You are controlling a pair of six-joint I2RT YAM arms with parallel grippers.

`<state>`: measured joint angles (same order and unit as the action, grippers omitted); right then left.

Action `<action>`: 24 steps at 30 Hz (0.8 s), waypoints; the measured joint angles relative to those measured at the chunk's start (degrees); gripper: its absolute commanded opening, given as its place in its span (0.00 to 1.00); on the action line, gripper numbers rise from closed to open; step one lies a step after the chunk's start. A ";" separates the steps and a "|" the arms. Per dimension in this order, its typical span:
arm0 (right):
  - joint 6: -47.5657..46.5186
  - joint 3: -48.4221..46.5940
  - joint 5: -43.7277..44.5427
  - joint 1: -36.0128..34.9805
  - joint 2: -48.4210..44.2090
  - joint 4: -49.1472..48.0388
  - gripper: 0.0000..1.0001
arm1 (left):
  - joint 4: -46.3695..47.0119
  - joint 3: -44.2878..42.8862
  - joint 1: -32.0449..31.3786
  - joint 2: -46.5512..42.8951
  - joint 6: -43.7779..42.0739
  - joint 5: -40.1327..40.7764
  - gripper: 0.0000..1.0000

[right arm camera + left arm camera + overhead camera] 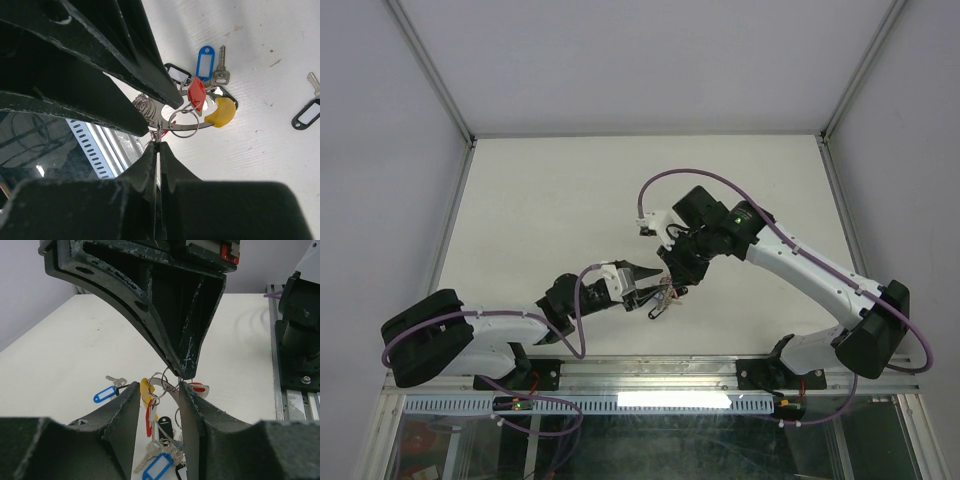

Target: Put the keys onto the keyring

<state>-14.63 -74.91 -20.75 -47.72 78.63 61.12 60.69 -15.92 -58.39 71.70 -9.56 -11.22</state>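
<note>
Your one bench (540,200) carries two arms (490,325). Right jaws pinch the single keyring (220,112); left jaws straddle it, grip unclear. At least five tagged keys (149,422) bunch around it; one black-tagged key (306,115) lies apart.

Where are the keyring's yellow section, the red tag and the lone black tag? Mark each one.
yellow section (221,112): right wrist view, middle of the yellow piece.
red tag (196,92): right wrist view, centre of its face.
black tag (306,116): right wrist view, its pale window, near the right edge.
</note>
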 measured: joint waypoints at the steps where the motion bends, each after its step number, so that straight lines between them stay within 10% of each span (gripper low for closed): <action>1: -0.07 0.00 -0.13 -0.07 0.00 0.00 0.00 | 0.00 -0.22 0.00 0.33 0.02 -0.07 0.34; 24: -2.89 0.02 -0.33 -1.03 0.00 1.53 0.00 | -5.01 -4.22 1.95 2.27 -0.76 -10.40 0.22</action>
<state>-17.52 -74.89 -21.08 -48.75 78.63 62.65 55.68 -20.14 -56.45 73.97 -10.33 -21.63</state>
